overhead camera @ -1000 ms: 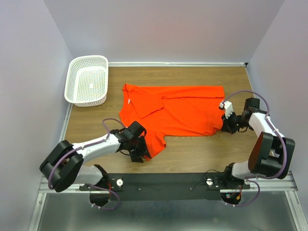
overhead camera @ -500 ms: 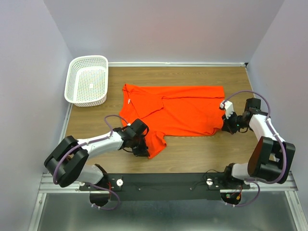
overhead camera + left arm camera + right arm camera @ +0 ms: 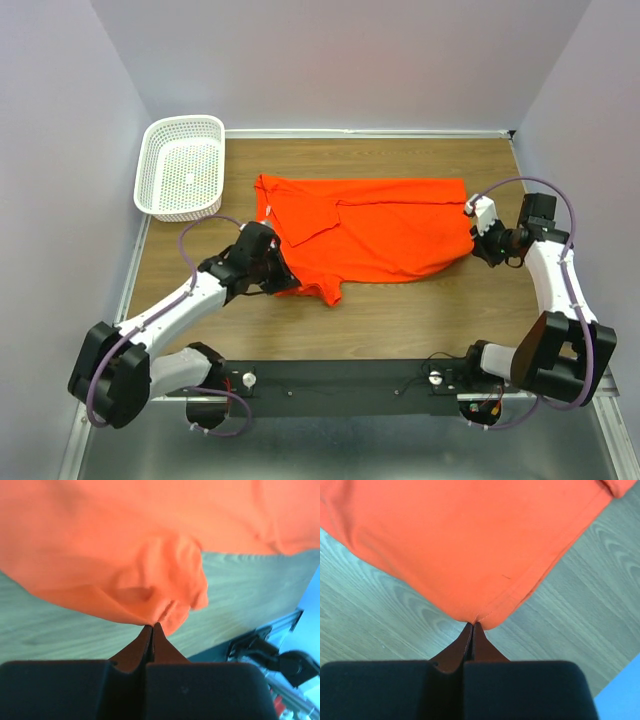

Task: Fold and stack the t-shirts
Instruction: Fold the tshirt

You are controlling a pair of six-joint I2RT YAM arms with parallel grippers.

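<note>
One bright orange-red t-shirt (image 3: 375, 230) lies spread across the middle of the wooden table, partly folded. My left gripper (image 3: 281, 276) is shut on the shirt's near left edge, and in the left wrist view the fabric (image 3: 150, 580) bunches up from the closed tips (image 3: 152, 626), lifted off the wood. My right gripper (image 3: 476, 243) is shut on the shirt's near right corner; the right wrist view shows the hemmed corner (image 3: 485, 555) pinched at the tips (image 3: 472, 625) above the table.
A white mesh basket (image 3: 150, 170) stands at the far left corner of the table (image 3: 420, 310). Pale walls close in the back and both sides. The black mounting rail (image 3: 340, 385) with both arm bases runs along the near edge.
The left gripper shut on the near left flap and carried it away from the rail toward the far left, lifting the fabric. The right gripper rose and moved back with its corner.
</note>
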